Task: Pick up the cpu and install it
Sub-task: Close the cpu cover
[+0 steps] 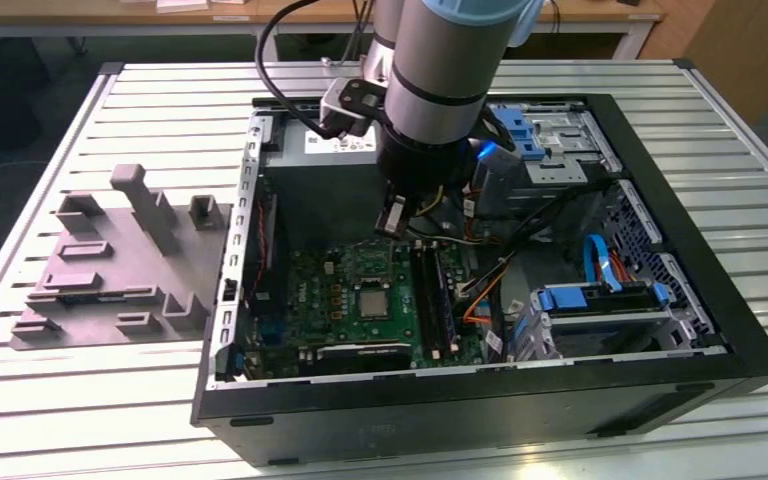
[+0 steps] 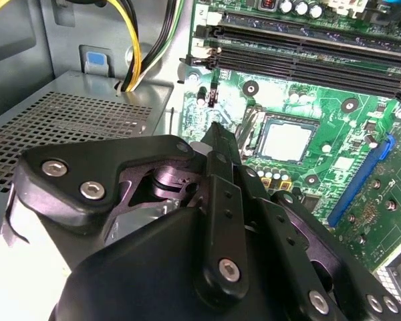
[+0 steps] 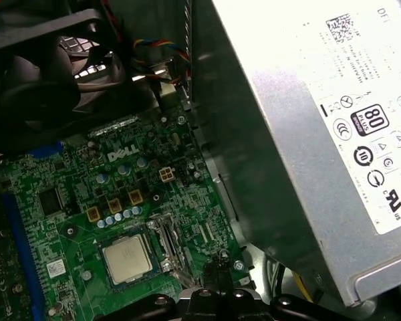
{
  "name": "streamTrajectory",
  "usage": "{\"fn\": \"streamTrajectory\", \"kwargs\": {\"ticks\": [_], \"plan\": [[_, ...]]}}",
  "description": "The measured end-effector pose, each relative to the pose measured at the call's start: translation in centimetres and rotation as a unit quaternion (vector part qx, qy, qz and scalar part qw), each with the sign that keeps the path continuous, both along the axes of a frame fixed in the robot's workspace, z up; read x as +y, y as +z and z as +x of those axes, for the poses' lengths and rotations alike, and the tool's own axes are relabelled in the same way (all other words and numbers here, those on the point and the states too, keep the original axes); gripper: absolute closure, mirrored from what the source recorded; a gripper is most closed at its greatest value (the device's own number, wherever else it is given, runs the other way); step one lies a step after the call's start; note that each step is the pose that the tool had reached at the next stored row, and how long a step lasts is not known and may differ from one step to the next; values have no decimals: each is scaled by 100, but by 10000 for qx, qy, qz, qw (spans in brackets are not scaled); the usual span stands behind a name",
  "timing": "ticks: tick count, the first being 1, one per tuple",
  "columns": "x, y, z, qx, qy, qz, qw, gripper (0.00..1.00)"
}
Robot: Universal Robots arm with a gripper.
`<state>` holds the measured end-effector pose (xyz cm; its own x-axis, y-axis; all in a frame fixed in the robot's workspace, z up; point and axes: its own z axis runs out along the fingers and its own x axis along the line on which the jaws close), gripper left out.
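Robot arm reaching down into an open desktop computer case that lies on its side on a slatted metal table. The gripper hangs just above the green motherboard, close beside the grey power supply. In both wrist views the dark fingers come together at a single tip, so the gripper looks closed, and nothing shows between the fingers.

The cpu, a small square chip with a silvery top, sits flat inside the metal-framed socket in the middle of the motherboard. In the second wrist view the cpu lies level within the frame, just beside the gripper's tip and apart from it. In the first wrist view the cpu fills the socket squarely, with a metal lever alongside it; I cannot tell whether that lever is latched down.

Off to the exterior view's left, a grey plastic tray with raised blocks rests on the table, and no chip is visible on it.

Judging by this, the pick-up and the placing appear done: the chip is in its socket and free of the gripper. Whether it is locked in place cannot be confirmed.
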<state>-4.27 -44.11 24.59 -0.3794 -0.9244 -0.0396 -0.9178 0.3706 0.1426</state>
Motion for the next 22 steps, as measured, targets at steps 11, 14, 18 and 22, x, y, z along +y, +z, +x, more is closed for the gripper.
{"fn": "streamTrajectory", "kwargs": {"ticks": [11, 14, 18, 22], "plan": [[0, 20, -2, -3, 24, 2, 10000, 89], [0, 21, -2, -3, 46, 4, 10000, 89], [0, 25, -2, -3, 78, 3, 10000, 89], [0, 36, -2, -4, 86, 8, 10000, 89]]}}
